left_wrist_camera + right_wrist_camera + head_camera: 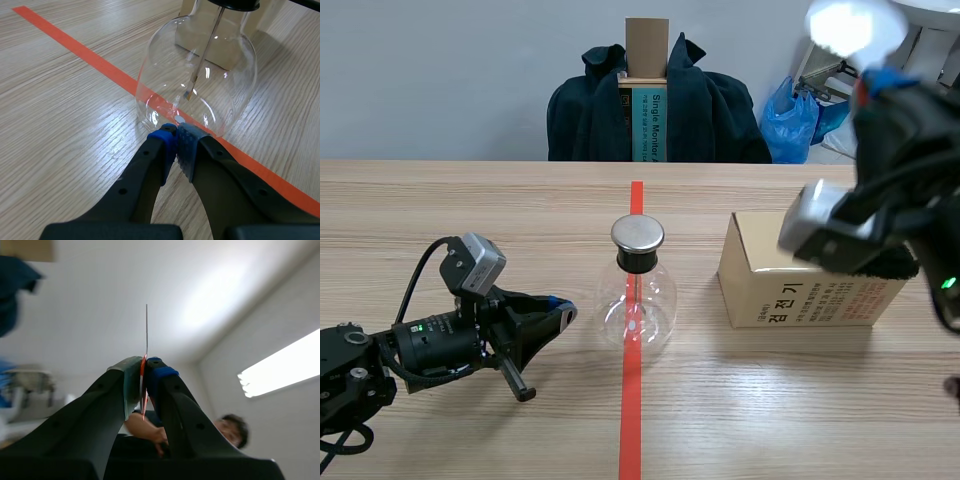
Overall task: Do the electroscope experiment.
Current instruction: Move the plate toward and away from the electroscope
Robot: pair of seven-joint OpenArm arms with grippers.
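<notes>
A clear glass electroscope flask with a flat metal cap stands on the red tape line at the table's middle. Inside the flask hangs a thin rod with small leaves. My left gripper lies low on the table just left of the flask. In the left wrist view this gripper is shut on nothing, its pads almost at the glass base. My right gripper is raised high at the right and points upward. It is shut on a thin sheet seen edge-on.
A cardboard box with printed text stands right of the flask, under the right arm. Beyond the table is a chair draped with a dark jacket, and to its right a blue bag. A person's arm shows behind the right gripper.
</notes>
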